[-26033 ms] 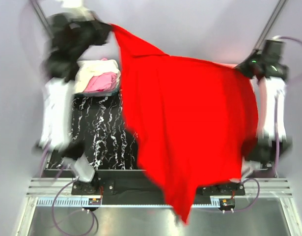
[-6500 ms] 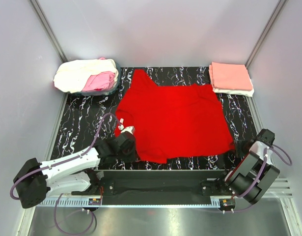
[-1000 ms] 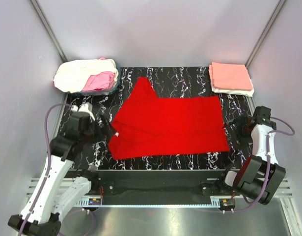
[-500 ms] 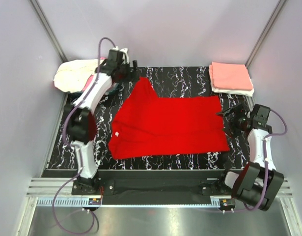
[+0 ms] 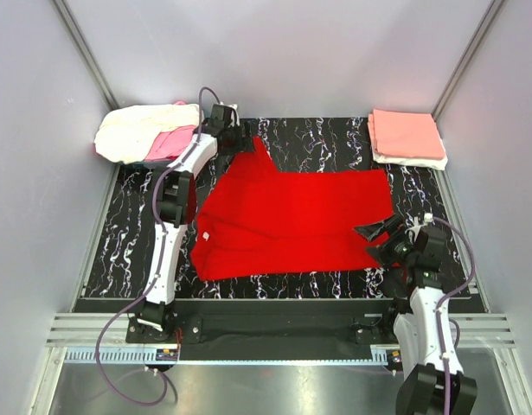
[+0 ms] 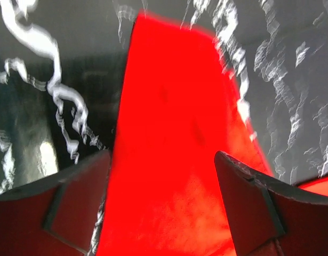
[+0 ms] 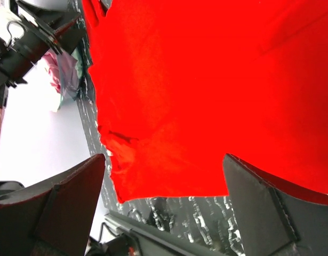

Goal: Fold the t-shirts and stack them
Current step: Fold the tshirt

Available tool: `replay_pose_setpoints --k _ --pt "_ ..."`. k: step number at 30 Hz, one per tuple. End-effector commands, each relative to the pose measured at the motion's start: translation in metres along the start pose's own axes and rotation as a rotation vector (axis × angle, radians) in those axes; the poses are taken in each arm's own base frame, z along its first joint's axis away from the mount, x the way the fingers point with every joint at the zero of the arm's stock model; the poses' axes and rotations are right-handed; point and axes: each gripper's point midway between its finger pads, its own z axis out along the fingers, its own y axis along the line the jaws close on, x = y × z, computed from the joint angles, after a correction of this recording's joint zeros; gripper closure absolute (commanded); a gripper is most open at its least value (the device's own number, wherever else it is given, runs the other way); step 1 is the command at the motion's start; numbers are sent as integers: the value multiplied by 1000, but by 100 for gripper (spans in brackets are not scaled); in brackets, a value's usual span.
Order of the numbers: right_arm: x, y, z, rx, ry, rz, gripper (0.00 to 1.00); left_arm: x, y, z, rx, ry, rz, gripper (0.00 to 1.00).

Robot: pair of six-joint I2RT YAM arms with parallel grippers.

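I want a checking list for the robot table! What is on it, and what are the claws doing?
Surface: black marbled table, dry and flat.
Job's things: red t-shirt lying flat in the middle; folded pink stack at the far right corner; loose pile of cream and pink shirts at the far left.
Clutter: nothing seen.
Claws: left claw open above the red sleeve; right claw open over the shirt's near right corner.
Cables: purple cables loop along both arms.
Surroundings: grey walls; metal rail at the near edge.
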Motion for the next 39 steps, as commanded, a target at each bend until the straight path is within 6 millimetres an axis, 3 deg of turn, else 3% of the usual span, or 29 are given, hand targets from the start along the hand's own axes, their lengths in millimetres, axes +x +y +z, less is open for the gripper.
replay_pose_setpoints --k 1,5,9,14,25,26,28,31,32,34,35,37,39 --pt "-2 7 2 -88 -56 -48 2 -48 -11 -1 47 -154 -47 16" --pt "3 1 3 -119 -71 -45 2 -41 -11 16 91 -129 -97 19" --pt "5 -5 9 -108 -55 -19 2 -41 -8 19 118 -124 -141 25" --pt "4 -6 16 -117 -34 -13 2 -25 -12 27 165 -69 -178 35" --pt "3 -9 19 -111 -34 -2 2 -7 -20 29 194 -12 -187 74" --pt "3 -9 19 -112 -34 -2 3 -6 -21 30 195 -10 -191 88" --pt "3 -10 20 -110 -32 -1 2 -5 -20 30 192 -7 -197 100" --pt "3 -10 20 -108 -30 1 2 -4 -21 30 196 -12 -195 100" --pt "3 -10 20 -108 -31 -1 2 -11 -23 24 203 -32 -187 100" --pt "1 -9 20 -108 -39 -8 2 -7 -22 21 198 -23 -188 100" --pt "-1 -7 19 -97 -41 -10 2 -18 -28 8 208 -46 -178 100" --pt "-12 -7 18 -52 -80 -14 2 -20 -31 -3 209 -48 -166 100" --pt "-38 4 15 1 -143 -36 2 -35 -36 -27 202 -87 -148 100"
